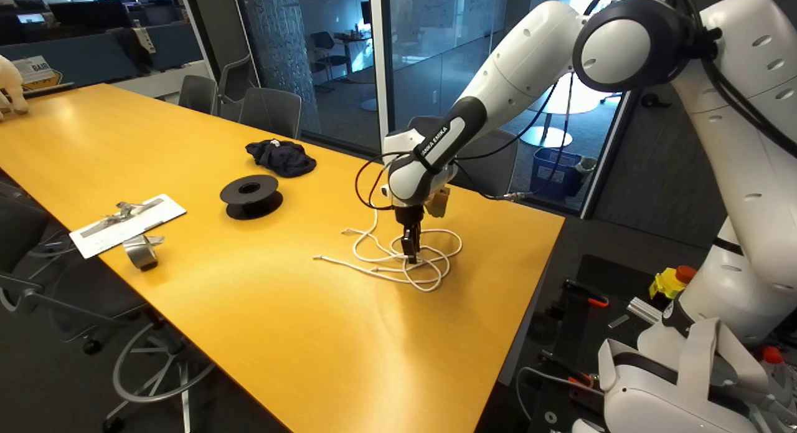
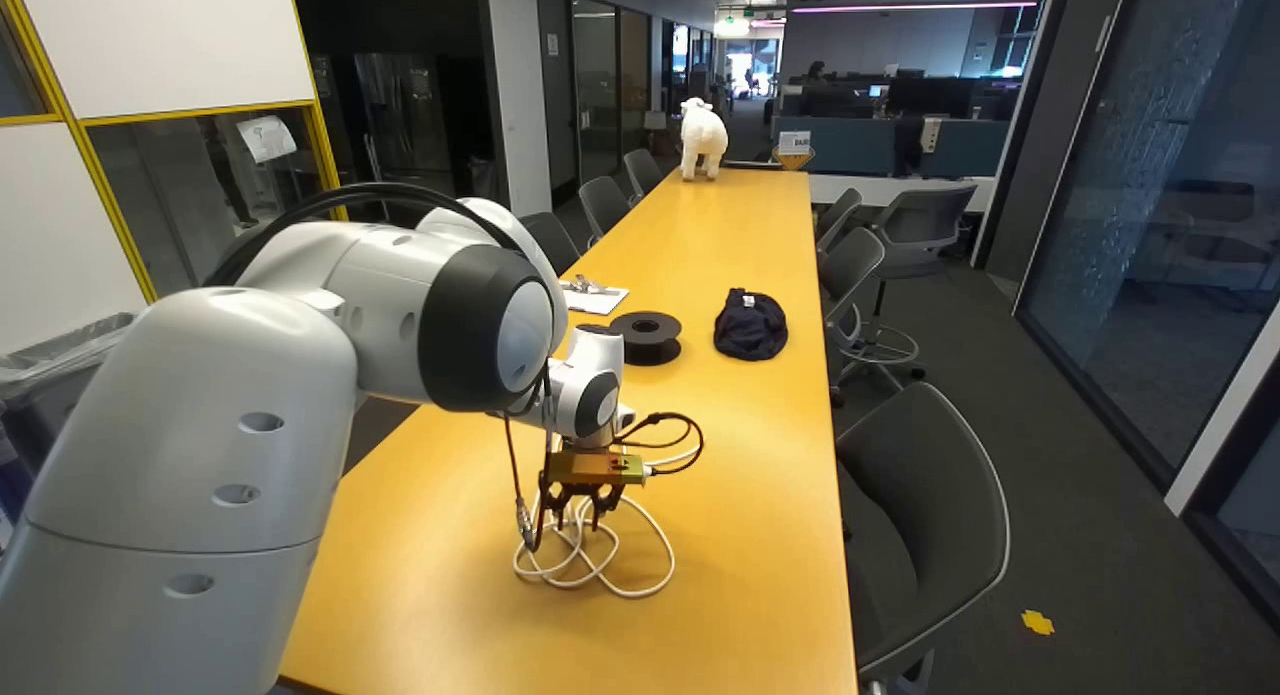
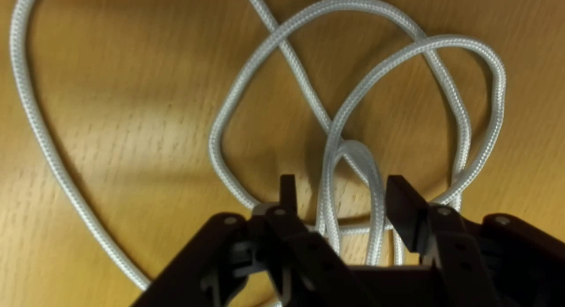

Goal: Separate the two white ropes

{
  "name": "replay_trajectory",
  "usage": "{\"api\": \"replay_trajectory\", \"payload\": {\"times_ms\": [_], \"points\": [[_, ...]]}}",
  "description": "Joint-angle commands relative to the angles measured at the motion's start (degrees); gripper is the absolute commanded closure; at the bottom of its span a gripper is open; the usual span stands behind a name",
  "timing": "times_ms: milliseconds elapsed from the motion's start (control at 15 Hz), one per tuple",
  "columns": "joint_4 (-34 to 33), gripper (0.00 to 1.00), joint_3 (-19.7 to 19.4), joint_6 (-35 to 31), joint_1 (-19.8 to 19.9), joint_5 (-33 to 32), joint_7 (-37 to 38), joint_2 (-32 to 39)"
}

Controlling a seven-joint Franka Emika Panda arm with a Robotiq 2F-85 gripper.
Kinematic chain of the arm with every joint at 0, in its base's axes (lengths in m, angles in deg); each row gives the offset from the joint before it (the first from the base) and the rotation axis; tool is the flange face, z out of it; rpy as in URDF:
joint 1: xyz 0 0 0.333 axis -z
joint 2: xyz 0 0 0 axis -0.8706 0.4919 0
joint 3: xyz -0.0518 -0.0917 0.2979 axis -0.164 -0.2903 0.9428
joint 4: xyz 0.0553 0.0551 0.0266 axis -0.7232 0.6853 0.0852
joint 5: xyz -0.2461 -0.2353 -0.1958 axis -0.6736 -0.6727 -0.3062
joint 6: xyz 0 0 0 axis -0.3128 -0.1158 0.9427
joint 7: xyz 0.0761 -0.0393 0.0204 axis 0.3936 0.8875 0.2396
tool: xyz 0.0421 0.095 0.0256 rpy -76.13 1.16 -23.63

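Observation:
The two white ropes (image 1: pixel 348 264) lie tangled on the table, their loops crossing, in both exterior views. Which strand belongs to which rope I cannot tell. Close up in the wrist view, the white ropes (image 3: pixel 348 3) form overlapping loops, and one strand runs apart along the left. My gripper (image 3: pixel 342 192) is open, low over the tangle. Several strands pass between its fingers, including a raised narrow loop near the right fingertip (image 3: pixel 399 205); whether they touch there is unclear. In an exterior view the gripper (image 2: pixel 578 525) points down into the loops. Its body hides some rope.
A black spool (image 1: pixel 251 196) and a dark cloth bundle (image 1: pixel 281 158) sit farther along the wooden table. Near its long edge are a flat white object (image 1: pixel 127 226) and a silver tape roll (image 1: pixel 141 252). Chairs such as the grey chair (image 2: pixel 930 515) line the side.

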Motion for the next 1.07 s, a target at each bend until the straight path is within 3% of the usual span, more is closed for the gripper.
{"api": "replay_trajectory", "payload": {"times_ms": [0, 200, 333, 800, 1000], "points": [[-1.71, 0.73, 0.57, 0.24, 0.24, -1.36, 1.04, 0.88], [-1.76, 0.95, 0.57, 0.34, 0.31, -1.37, 0.98, 0.93], [-1.82, 0.99, 0.54, 0.40, 0.30, -1.42, 0.98, 1.00], [-2.89, 0.97, -0.11, 1.32, 0.32, -2.10, 1.42, -0.01], [-6.91, 0.97, -0.09, 6.36, 1.32, -1.96, 0.60, -2.09]]}}
